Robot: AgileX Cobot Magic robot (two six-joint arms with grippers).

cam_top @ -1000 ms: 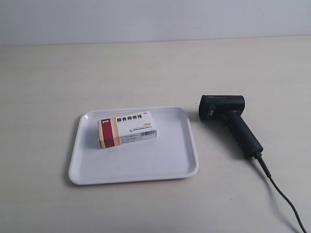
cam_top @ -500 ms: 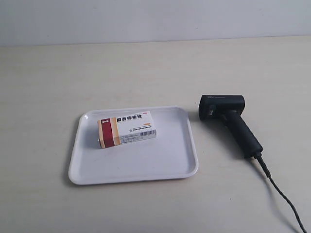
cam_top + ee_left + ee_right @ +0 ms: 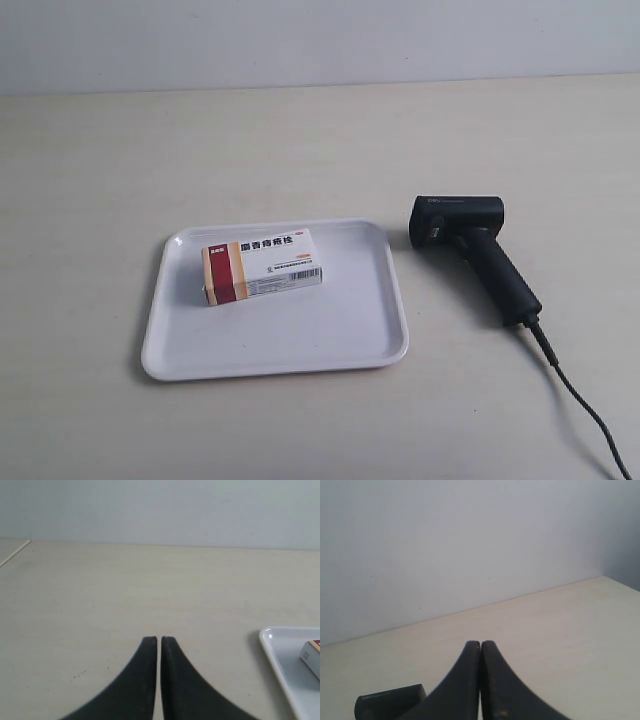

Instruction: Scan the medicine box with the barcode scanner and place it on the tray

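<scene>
We saw the medicine box (image 3: 262, 266) lying flat in the far left part of the tray (image 3: 350, 340), with the barcode scanner (image 3: 472, 250) on the table (image 3: 300, 140) just right of it. Both the left gripper (image 3: 159, 641) and right gripper (image 3: 480, 645) had their jaws pressed together, holding nothing.

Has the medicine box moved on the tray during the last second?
No. The medicine box lies in the same place on the tray, still in its far left part, and as far from the barcode scanner as before.
</scene>
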